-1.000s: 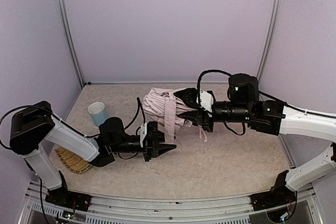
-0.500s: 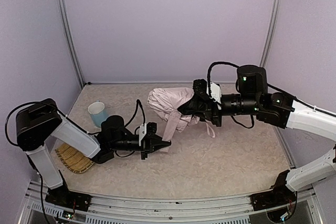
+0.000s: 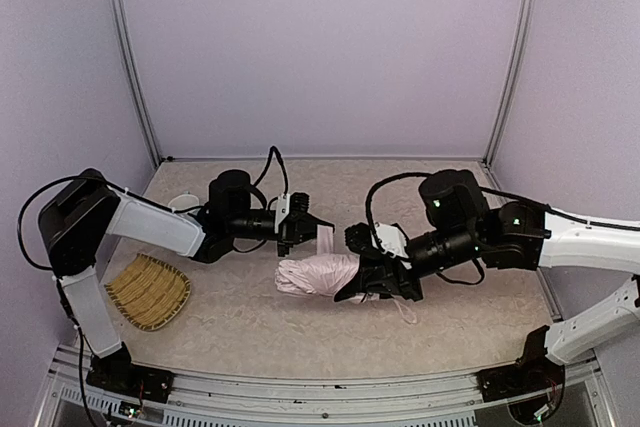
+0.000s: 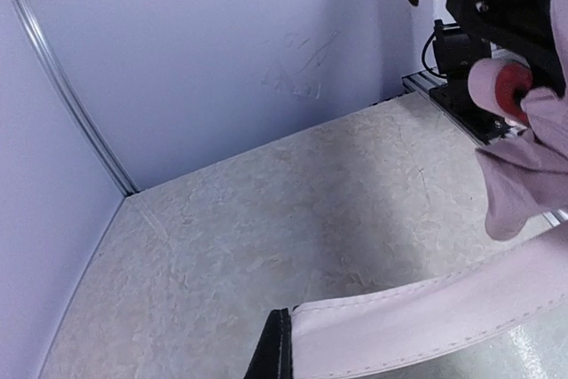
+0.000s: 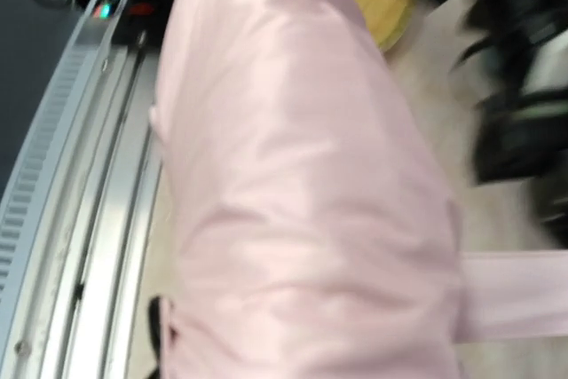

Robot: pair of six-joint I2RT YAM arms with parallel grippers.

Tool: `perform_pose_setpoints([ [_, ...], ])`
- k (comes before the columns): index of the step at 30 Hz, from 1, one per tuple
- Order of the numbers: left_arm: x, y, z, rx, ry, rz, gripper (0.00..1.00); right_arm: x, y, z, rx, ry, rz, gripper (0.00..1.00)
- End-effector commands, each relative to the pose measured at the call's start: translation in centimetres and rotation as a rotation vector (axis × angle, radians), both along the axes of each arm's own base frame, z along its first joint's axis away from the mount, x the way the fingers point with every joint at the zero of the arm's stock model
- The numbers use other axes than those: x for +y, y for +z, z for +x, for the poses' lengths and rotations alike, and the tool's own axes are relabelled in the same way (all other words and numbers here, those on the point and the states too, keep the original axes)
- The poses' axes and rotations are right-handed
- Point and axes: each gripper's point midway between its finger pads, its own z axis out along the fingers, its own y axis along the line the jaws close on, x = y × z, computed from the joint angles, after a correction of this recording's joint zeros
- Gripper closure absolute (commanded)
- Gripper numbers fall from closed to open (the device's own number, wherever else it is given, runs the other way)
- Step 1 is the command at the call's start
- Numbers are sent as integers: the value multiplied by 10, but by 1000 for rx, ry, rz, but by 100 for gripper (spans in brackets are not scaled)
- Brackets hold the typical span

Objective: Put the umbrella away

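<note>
Currently the umbrella lies just below the middle of the top view, bundled, its right end clamped in the closed right end effector. The left end effector pinches the closure strap (one finger shows at the left wrist view's bottom edge). Pulling too hard could slip the strap free, or loosen the folds so fabric spills onto the bench.

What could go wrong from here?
1. Left claw pinches only the thin closure strap. If the arms pull apart, the strap may slip out.
2. Right claw grips the umbrella through loose, shiny canopy fabric. The bundle could slide or unroll before the strap goes around it.
</note>
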Motion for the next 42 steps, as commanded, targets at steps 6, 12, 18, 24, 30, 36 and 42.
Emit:
perform_pose_setpoints([
  [6,9,5,63,-93,196,92,100,-7,-169,-85,372,103,-369,100],
  [12,4,-27,72,-139,275,208,100,-7,-222,-79,458,3,-515,100],
  [18,11,-52,110,-266,508,277,100,-20,-261,-85,589,-85,-685,100],
  [24,6,-64,135,-296,578,285,92,-22,-281,-64,543,-214,-780,100],
  [30,14,-74,151,-310,693,304,62,-27,-293,-58,511,-244,-838,100],
  [36,48,-54,178,-205,871,264,50,-25,-290,-47,510,-281,-839,100],
  [42,87,15,117,-39,905,158,57,-28,-285,-50,599,-286,-819,100],
])
